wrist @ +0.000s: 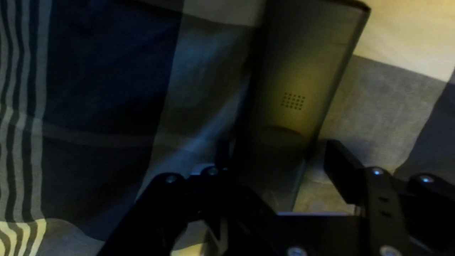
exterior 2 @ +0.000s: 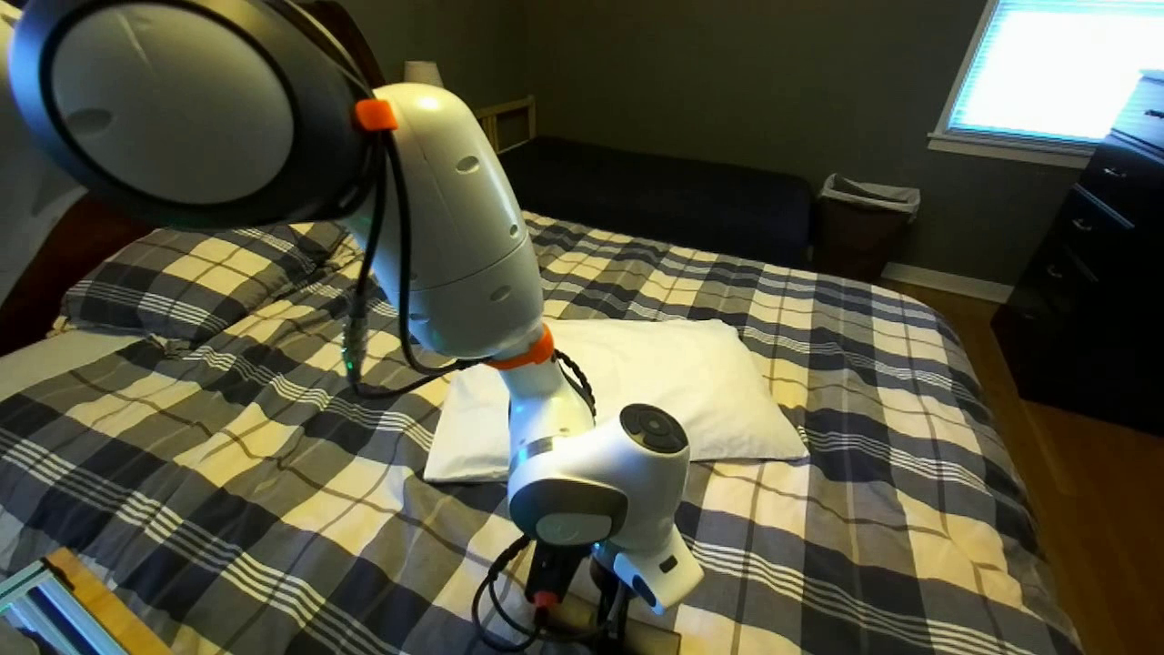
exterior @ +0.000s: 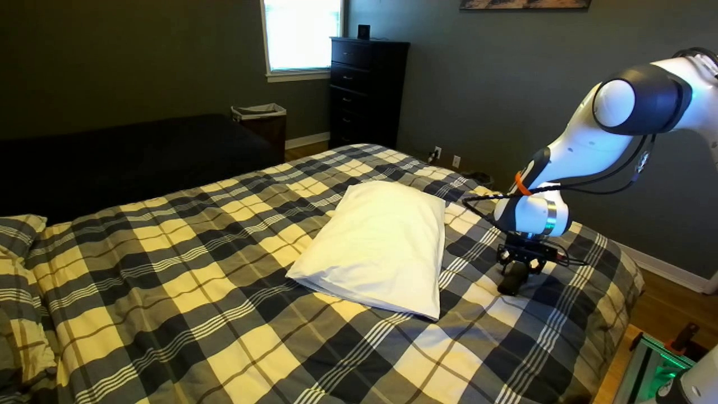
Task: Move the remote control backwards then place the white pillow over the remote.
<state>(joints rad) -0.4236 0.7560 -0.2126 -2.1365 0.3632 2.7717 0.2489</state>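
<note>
Pillow (exterior: pixel 376 249) lies on the bed (exterior: pixel 168 280), apart from the remote (exterior: pixel 512 280), in an exterior view — likely for covering later; in the wrist view, your claw (wrist: pixel 277 151) straddles the remote, spread, presumably to pinch its sides.

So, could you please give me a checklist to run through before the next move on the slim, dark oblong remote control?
1. Slim, dark oblong remote control lies between the black fingers: ok.
2. Fingers closed on it: not ok; in the wrist view, plaid fabric bedspread shows between it and one finger.
3. Contact at the opposite finger: cannot tell, too dark there.
4. Large, plain white fabric pillow apart from the remote: ok, bedspread shows between them in an exterior view.
</note>
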